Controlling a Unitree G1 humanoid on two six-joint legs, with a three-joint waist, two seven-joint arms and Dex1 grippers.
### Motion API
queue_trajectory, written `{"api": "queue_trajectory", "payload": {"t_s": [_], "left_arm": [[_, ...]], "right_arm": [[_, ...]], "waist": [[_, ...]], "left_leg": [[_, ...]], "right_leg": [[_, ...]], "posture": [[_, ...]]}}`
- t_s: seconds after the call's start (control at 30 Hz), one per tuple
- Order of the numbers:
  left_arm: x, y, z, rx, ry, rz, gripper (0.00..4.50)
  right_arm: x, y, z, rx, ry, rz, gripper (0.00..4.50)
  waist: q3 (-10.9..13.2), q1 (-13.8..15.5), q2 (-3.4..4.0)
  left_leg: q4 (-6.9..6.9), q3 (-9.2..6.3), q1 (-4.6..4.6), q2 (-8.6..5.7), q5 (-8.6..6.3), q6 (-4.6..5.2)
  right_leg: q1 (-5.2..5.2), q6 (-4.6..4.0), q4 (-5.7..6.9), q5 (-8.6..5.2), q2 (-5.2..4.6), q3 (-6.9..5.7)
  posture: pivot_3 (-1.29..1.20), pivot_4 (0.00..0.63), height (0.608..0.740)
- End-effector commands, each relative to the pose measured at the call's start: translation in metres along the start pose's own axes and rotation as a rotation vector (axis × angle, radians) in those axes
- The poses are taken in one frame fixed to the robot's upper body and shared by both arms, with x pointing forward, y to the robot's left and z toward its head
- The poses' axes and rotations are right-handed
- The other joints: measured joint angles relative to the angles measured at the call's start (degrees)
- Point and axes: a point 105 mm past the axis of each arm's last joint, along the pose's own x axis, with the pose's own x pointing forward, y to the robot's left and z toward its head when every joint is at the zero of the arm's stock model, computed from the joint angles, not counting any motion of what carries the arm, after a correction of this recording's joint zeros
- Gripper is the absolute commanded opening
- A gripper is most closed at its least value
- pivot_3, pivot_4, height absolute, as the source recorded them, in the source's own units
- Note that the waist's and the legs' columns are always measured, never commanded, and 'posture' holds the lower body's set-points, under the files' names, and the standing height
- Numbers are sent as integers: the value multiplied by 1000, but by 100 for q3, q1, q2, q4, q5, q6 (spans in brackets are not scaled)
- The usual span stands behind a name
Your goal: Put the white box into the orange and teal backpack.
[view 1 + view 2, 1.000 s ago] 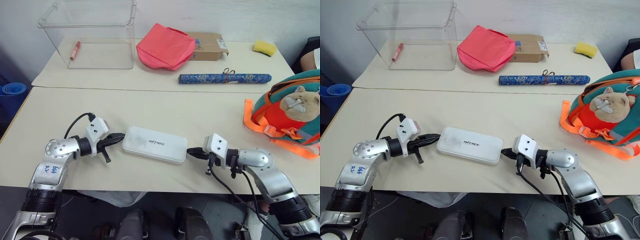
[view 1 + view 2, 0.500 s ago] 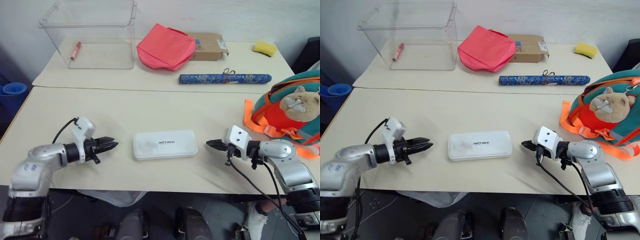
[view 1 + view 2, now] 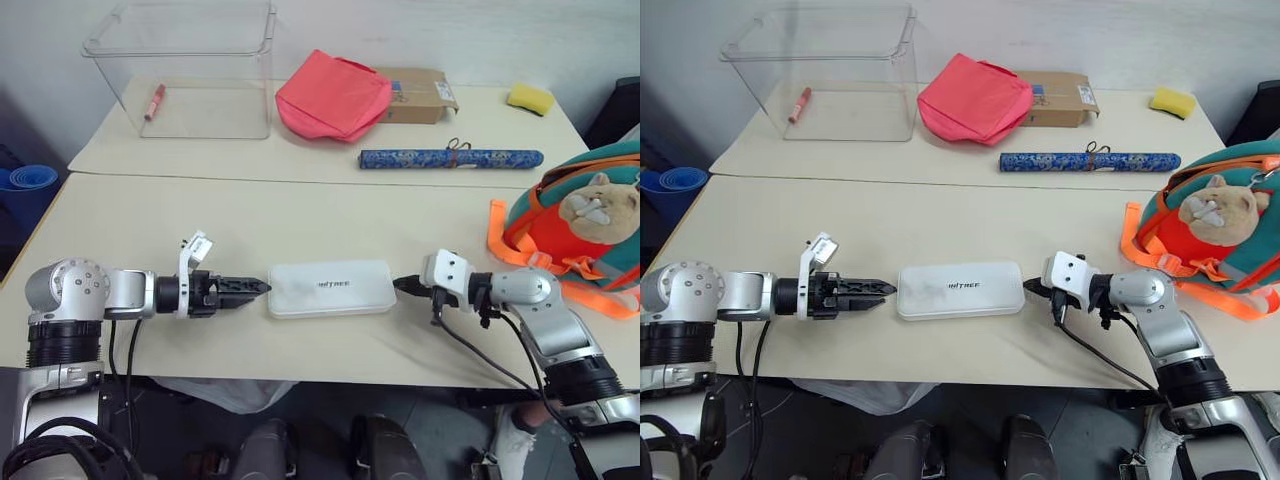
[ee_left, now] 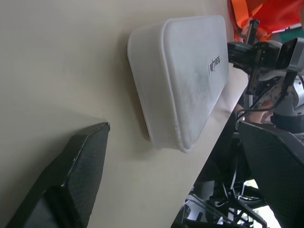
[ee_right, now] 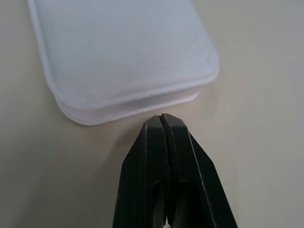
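On the table near its front edge, you're bracketing the box: left gripper spread, right gripper pressed together; next squeeze both ends, then lift toward the backpack.

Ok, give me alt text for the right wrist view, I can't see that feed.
The right gripper, its two black fingers pressed shut, points at the short rounded end of the white box, just short of it. The box lies flat on the beige table.
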Motion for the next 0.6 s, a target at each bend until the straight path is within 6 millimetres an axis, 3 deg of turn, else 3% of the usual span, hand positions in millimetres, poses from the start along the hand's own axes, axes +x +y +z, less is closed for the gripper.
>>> {"api": "queue_trajectory", "payload": {"t_s": [0.03, 0.2, 0.47, 0.6], "left_arm": [[16, 5, -5, -58, 30, 8, 4483], [32, 5, 1, -93, 6, 13, 4483], [56, -18, 3, -126, 31, -131, 4483], [59, -25, 6, -129, 12, -166, 3659]], "right_arm": [[3, -3, 8, -33, -25, -1, 0], [7, -2, 7, -36, -27, 4, 0], [7, -2, 3, -43, -22, 4, 0], [5, 1, 2, -25, -35, 1, 0]], "waist": [[0, 0, 0], [0, 7, 0], [-1, 2, -1], [-1, -11, -1]], "left_leg": [[0, -4, 0, -4, 0, 1], [3, -35, 7, -14, 1, 1], [4, -68, 14, -23, 1, 2], [3, -71, 11, -22, 1, 0]], "right_leg": [[2, 0, 0, 0, -3, -1], [36, 0, -4, 0, -6, -18], [69, 0, -16, 0, -7, -39], [69, 1, -13, 0, -3, -43]], "posture": [[0, 150, 740], [0, 150, 740], [0, 150, 740], [0, 150, 740]]}}
